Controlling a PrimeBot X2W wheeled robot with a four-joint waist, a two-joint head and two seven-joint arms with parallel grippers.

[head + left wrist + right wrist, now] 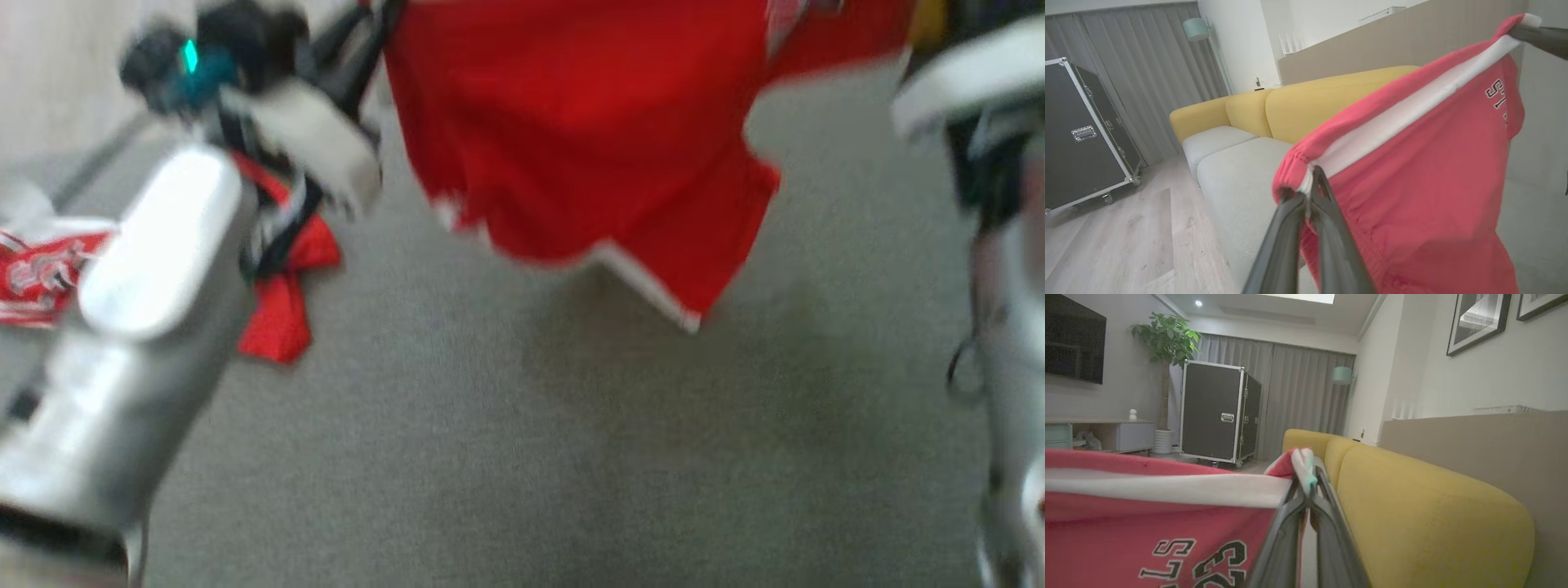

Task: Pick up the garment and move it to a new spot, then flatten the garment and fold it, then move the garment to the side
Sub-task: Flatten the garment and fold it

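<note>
Red garment [1412,196] stretched aloft, left end effector [1311,183] and right end effector [1306,482] clamped on its waistband ends, sofa [1412,506] alongside.

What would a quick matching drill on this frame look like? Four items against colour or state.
Column A
1. garment
2. sofa backrest
3. wheeled case
4. left gripper

Column B
a. yellow
b. shut on a fabric edge
c. red with a white band
d. black with metal edges

Pairs: 1-c, 2-a, 3-d, 4-b
</note>
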